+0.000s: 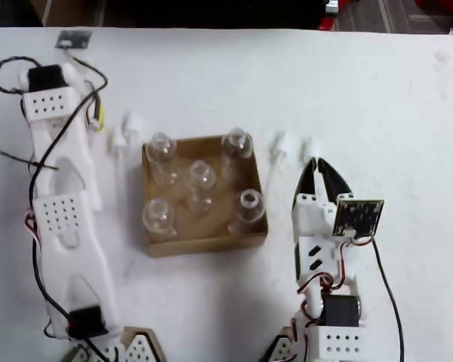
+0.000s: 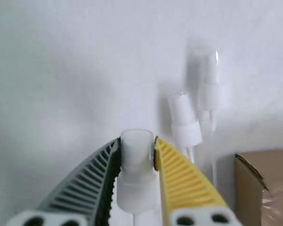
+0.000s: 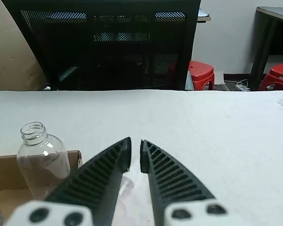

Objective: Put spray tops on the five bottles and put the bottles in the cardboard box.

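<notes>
Cardboard box (image 1: 204,243) is holding five uncapped bottles (image 1: 200,181); left gripper (image 2: 137,142) is clenching one spray top (image 2: 136,188), right gripper (image 3: 136,154) is sitting nearly closed, empty.

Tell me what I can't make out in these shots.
Spray top in the left claw: tube cut off by left wrist view's edge.
Cardboard box: mostly cut off by right wrist view's edge.
Loose spray tops: high view, too pale against the table for detail.
</notes>
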`<control>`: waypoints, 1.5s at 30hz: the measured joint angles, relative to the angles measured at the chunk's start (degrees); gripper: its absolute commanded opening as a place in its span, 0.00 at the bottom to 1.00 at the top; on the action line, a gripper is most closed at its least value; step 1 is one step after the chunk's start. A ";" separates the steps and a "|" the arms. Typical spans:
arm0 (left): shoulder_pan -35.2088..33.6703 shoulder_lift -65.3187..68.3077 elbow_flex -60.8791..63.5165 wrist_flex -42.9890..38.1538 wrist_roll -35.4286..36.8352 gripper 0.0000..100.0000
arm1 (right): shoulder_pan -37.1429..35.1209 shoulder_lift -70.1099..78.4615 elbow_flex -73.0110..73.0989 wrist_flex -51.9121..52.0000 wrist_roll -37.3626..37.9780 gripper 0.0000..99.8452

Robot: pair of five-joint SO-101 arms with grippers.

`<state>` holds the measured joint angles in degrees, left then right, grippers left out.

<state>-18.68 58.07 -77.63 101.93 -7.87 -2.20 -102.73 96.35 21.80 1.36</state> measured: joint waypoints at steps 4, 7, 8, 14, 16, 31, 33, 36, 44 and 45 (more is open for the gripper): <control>0.00 -5.45 0.00 0.00 0.00 0.05 | 0.00 0.00 0.00 0.00 0.00 0.02; 0.00 -10.55 0.00 0.00 0.00 0.05 | 0.00 0.00 0.00 0.00 0.00 0.02; 0.00 -12.40 0.00 0.00 0.00 0.05 | 0.00 0.00 0.00 0.00 0.00 0.02; 0.00 -26.99 9.67 0.00 9.05 0.05 | 0.00 0.00 0.00 0.00 0.00 0.02; 0.53 -32.79 15.12 0.00 12.31 0.05 | 0.00 0.00 0.00 0.00 0.00 0.02; 16.00 -68.04 31.03 0.00 11.25 0.02 | 0.00 0.00 0.00 0.00 0.00 0.02; 17.58 -70.59 31.12 0.00 10.46 0.02 | 0.00 0.00 0.00 0.00 0.00 0.02; 18.02 -71.91 31.12 0.00 10.20 0.02 | 0.00 0.00 0.00 0.00 0.00 0.02; 22.33 -72.62 38.07 -1.05 9.85 0.02 | -0.09 0.00 0.00 0.00 0.00 0.02; 22.77 -72.53 39.12 -1.05 9.85 0.02 | -0.09 0.00 0.00 0.00 0.00 0.02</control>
<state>4.09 -14.46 -38.51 100.88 1.98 -2.29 -102.73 96.35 21.80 1.36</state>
